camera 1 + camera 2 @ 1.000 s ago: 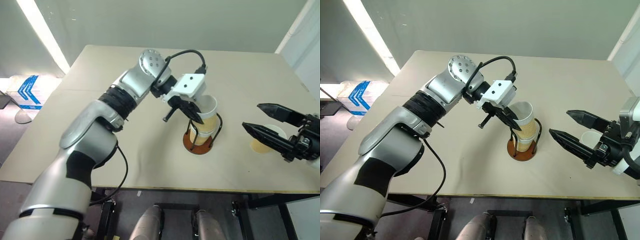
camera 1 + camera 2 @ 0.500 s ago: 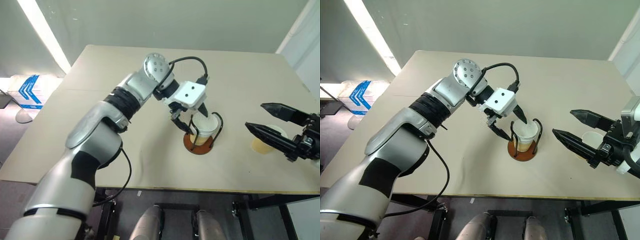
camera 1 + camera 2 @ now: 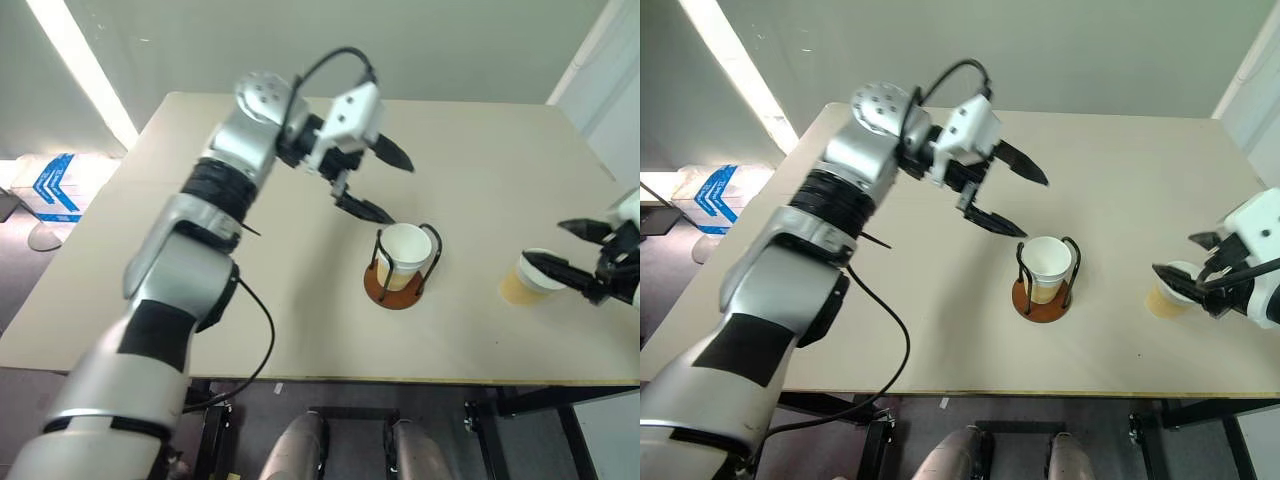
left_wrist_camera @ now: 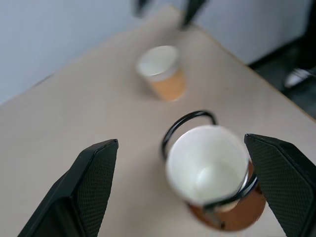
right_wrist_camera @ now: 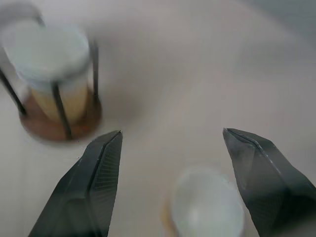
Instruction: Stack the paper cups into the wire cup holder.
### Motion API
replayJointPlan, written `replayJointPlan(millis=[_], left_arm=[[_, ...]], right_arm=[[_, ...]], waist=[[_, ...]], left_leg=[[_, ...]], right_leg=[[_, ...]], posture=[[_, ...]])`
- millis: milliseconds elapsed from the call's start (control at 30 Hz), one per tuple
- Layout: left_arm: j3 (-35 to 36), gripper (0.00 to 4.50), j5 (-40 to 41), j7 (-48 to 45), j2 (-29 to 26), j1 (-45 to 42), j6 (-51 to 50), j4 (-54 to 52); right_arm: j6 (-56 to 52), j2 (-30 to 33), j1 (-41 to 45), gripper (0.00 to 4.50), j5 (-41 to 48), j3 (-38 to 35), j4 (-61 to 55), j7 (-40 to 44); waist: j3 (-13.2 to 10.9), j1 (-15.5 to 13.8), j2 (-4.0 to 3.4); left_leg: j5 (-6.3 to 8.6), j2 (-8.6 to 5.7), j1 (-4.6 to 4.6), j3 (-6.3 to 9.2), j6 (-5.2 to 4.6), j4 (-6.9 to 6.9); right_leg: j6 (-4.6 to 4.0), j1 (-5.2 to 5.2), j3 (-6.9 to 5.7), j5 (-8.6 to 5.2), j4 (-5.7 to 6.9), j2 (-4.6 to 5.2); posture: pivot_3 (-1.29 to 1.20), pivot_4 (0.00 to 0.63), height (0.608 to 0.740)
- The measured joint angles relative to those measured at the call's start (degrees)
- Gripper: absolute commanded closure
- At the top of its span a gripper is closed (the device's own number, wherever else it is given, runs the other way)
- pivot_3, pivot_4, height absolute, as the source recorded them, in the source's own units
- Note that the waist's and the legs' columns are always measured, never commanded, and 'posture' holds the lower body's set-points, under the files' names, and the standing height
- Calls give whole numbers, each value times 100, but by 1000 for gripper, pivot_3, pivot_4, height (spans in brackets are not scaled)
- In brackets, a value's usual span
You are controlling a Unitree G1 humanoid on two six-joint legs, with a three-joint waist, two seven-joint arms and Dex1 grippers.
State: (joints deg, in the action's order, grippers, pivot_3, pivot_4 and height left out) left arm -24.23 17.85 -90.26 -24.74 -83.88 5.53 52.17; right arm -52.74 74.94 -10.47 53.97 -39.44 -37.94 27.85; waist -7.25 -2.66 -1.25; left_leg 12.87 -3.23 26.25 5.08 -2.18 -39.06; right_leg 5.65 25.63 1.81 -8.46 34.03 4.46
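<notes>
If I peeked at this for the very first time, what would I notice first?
You'd notice the big silver arm with the open left gripper raised above the middle of the table. Just below it, a cup sits in the wire cup holder. Near the table's right edge, the open right gripper hovers above one loose paper cup.

Cup [image 3: 1048, 262] sits in holder [image 3: 1042, 299] (upright); another cup [image 3: 1167, 293] stands apart.

Matt paper cups [image 3: 405, 252] sit in a black wire holder [image 3: 400, 270] on a smooth matt table [image 3: 300, 300].
</notes>
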Motion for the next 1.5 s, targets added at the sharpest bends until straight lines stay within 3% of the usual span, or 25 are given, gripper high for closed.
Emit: replayJointPlan(millis=[167,333,667,800,1033,1300,1400,1500], left_arm=[[401,22,-343,322,-521,877,-473,-356],[869,22,-393,820,-994,1707,-1201,-1394],[1271,22,-444,1359,-1267,2453,-2000,-2689],[1315,0,-449,1458,-1265,2509,-2106,-2805],[1440,0,-350,1454,-1220,2553,-2350,-3067],[1629,0,206,762,-1518,2926,-2794,-3709],[1649,0,252,703,-1594,3038,-2916,-3848],[1663,0,280,714,-1605,3049,-2983,-3880]], right_arm=[[616,670,-107,1055,-1229,699,470,1252],[1508,1011,322,1055,-2127,1757,1336,2091],[2550,728,2119,1055,-3591,3978,2871,3206],[2711,322,2547,1966,-3998,4497,3145,3522],[2846,-24,2875,4460,-4297,4578,3216,3769],[2705,88,2981,4493,-3908,3982,2854,4269],[2264,194,3637,4493,-3446,3748,2320,4506],[1885,127,5109,4493,-3059,3960,1734,4815]], waist=[[4,23,-6],[3,-5,-5],[2,18,-3],[1,51,-2],[1,69,-2],[1,109,-2],[1,130,-2],[1,154,-3]], left_leg=[[2,0,1,-8,1,-10],[-1,0,4,-8,-4,-18],[-16,1,-27,-9,-10,-16],[-35,1,-29,-8,-8,-12],[-50,1,-30,6,-3,-8],[-55,2,-28,11,13,9],[-58,3,-27,14,19,11],[-58,2,-25,18,16,13]], right_leg=[[3,-1,4,-8,-3,-2],[-11,-3,4,3,-3,0],[-28,-26,3,13,3,0],[-40,-25,4,26,4,0],[-61,-27,-1,43,4,-1],[-76,-18,-4,39,4,-6],[-121,-16,-6,11,7,-9],[-132,-10,-6,6,12,-12]], posture=[[0,150,740],[0,150,740],[0,150,740],[0,150,740],[0,150,740],[0,150,740],[0,150,740],[0,150,740]])
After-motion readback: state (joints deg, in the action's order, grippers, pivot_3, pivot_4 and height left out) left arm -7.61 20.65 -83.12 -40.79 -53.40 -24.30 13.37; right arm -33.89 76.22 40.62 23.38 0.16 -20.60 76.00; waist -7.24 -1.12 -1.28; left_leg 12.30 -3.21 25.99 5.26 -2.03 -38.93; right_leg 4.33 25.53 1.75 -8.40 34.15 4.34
